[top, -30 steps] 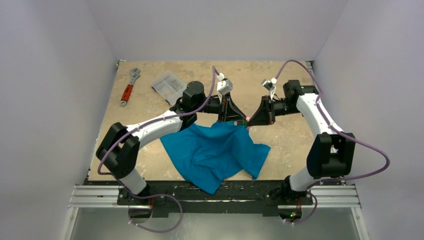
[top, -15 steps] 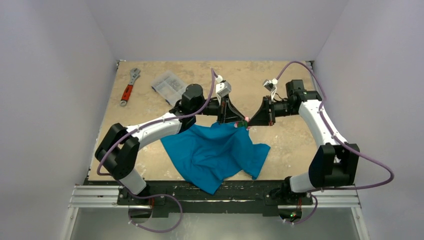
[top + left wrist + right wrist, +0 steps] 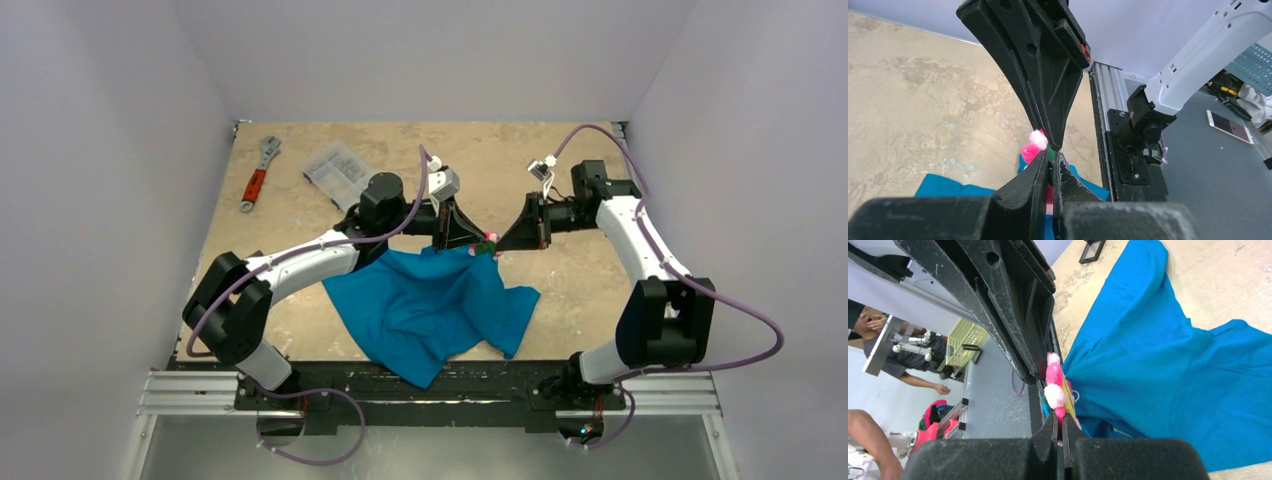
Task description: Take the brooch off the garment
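Right end effector (image 3: 1060,417) pinches the brooch (image 3: 1054,382) at the garment (image 3: 1173,365) peak.

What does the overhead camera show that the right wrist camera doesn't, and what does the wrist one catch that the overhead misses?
Only the overhead view: a wrench and a clear plastic box on the far side of the table. Only the right wrist view: the brooch up close, with pink and white petals, plus a yellow basket in the room beyond. Both: the blue T-shirt, and the left gripper and right gripper meeting tip to tip at the brooch.
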